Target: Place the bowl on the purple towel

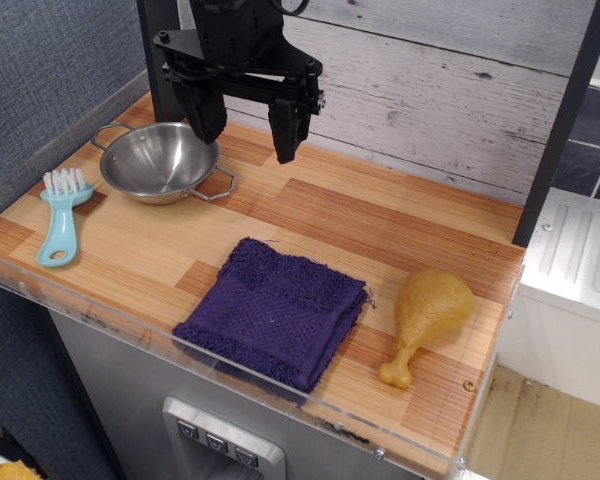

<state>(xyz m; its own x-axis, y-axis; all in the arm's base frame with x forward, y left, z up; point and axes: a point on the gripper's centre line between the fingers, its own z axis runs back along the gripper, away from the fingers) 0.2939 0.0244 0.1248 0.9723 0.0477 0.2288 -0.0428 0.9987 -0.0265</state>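
The shiny steel bowl [160,160] with two wire loop handles sits upright on the wooden counter at the back left. The dark purple towel [275,310] lies folded at the front middle of the counter, apart from the bowl. My gripper [245,135] hangs open just above and to the right of the bowl, its left finger [206,118] over the bowl's right rim and its right finger [287,130] clear of it. It holds nothing.
A light blue brush [62,220] with white bristles lies left of the bowl near the counter's left edge. A yellow toy chicken drumstick [425,320] lies right of the towel. A wooden wall stands behind, and a clear rim [230,385] runs along the front edge.
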